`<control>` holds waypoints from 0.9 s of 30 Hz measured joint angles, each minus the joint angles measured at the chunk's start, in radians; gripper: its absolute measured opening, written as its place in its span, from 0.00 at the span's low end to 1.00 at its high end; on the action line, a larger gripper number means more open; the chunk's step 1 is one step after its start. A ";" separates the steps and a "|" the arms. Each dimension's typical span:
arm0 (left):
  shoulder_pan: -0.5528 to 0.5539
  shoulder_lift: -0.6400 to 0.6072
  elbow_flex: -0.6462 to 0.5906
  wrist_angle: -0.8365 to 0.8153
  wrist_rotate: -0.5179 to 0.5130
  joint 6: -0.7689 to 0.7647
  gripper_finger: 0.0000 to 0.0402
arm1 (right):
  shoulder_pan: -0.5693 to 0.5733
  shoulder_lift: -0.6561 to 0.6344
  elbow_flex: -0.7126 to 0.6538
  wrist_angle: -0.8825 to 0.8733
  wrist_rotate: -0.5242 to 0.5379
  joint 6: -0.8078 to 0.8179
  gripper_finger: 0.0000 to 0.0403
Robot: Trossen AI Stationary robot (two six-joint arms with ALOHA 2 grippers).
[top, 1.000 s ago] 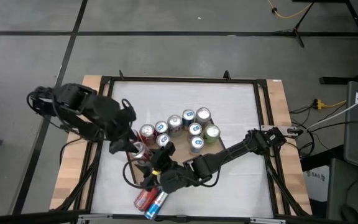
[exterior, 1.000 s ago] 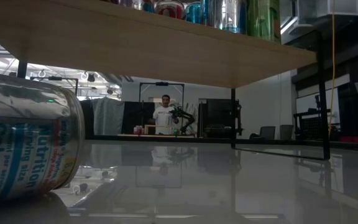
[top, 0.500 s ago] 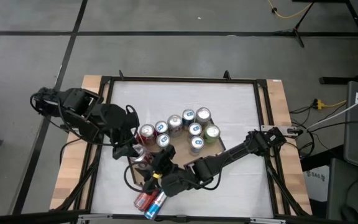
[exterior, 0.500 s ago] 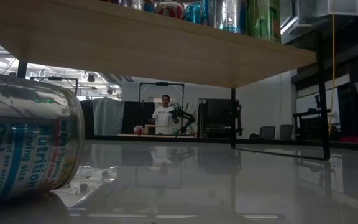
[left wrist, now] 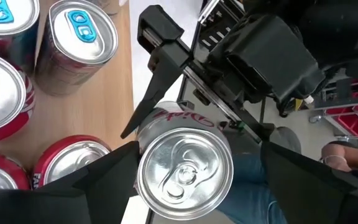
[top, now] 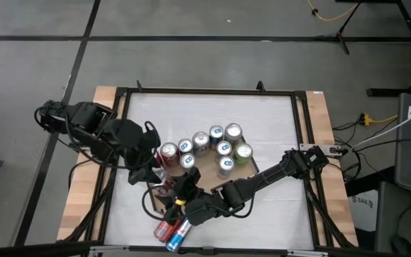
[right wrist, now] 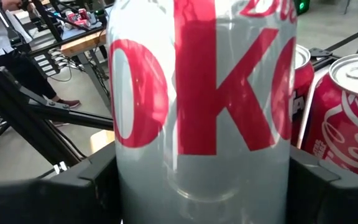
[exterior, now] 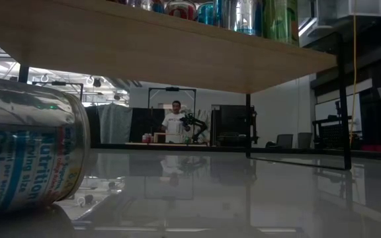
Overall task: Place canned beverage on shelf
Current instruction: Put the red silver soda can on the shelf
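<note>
My left fingers and right fingers were both spread wide, only the right ones squeezing one upright silver Diet Coke can at the wooden shelf edge beside red cans, so uneven pulling could have tipped it.

We read "Nutrition" and, partly cut off, "Calories" on the can lying on its side on the table, near the low camera. The silver can filling the right wrist view carries big red letters, seemingly "OK" of a longer word.
</note>
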 joint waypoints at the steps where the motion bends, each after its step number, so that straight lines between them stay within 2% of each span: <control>1: -0.005 0.000 0.000 0.000 -0.004 0.000 0.82 | 0.000 0.000 0.000 0.001 -0.001 0.000 0.72; 14: -0.043 0.008 0.000 -0.037 -0.058 -0.005 0.82 | 0.000 0.000 0.000 0.030 -0.002 -0.002 0.72; 27: -0.062 0.053 0.002 -0.052 -0.026 -0.007 0.82 | 0.000 0.001 -0.002 0.091 -0.027 -0.106 0.72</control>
